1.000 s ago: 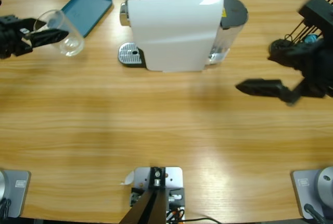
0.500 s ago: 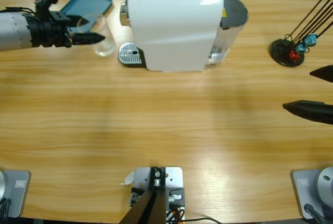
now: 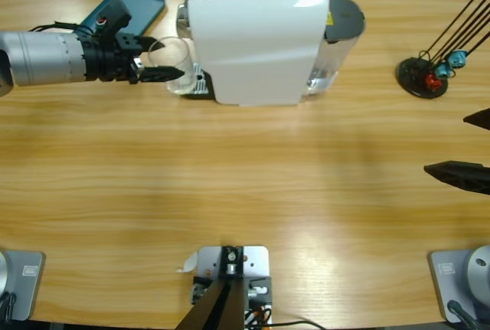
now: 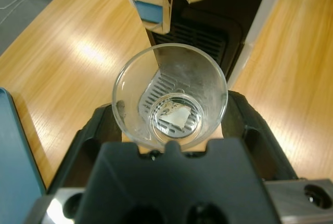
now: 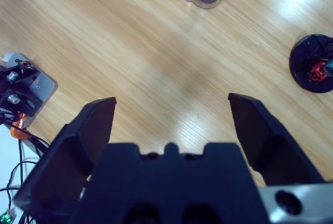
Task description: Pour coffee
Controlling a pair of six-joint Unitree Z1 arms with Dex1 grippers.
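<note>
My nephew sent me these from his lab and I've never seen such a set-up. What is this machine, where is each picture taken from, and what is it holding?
You are looking at two silver-grey robot arms at a long wooden table, each ending in a gripper with two black jaws.

The wide picture is taken from a fixed camera above the table. The other two come from cameras on the arms' wrists, looking along the jaws.

The left gripper holds a small clear glass at the metal drip grate of a white coffee machine. The left wrist view looks down into the glass: no coffee is in it yet.

The right gripper is open and holds nothing, over bare wood at the table's right edge.

Also on the table: a teal tray behind the left arm, and a round black stand with thin black sticks.
</note>
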